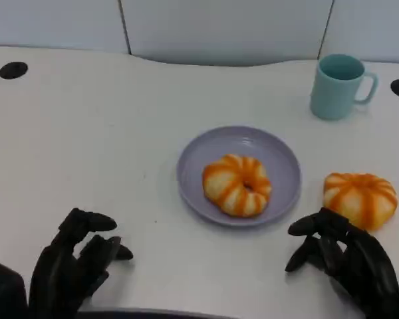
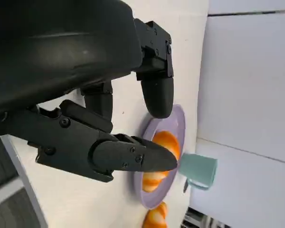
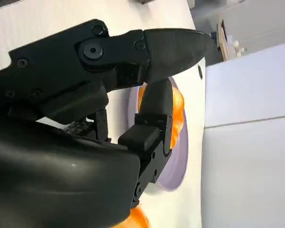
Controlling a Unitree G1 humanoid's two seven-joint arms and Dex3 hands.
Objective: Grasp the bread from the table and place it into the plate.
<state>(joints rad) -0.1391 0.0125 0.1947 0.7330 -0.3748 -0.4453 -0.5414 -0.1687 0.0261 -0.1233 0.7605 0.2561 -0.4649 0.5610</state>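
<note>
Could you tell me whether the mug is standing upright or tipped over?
Upright: the mug stands on its base on the table, its open rim facing up.

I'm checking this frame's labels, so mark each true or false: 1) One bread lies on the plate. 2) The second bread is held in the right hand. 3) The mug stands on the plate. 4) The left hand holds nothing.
1) True: a striped bread lies on the purple plate.
2) False: the second bread sits on the table beside the plate, just beyond the right hand, which holds nothing.
3) False: the teal mug stands on the table, apart from the plate.
4) True: the left hand holds nothing, its fingers apart.
</note>
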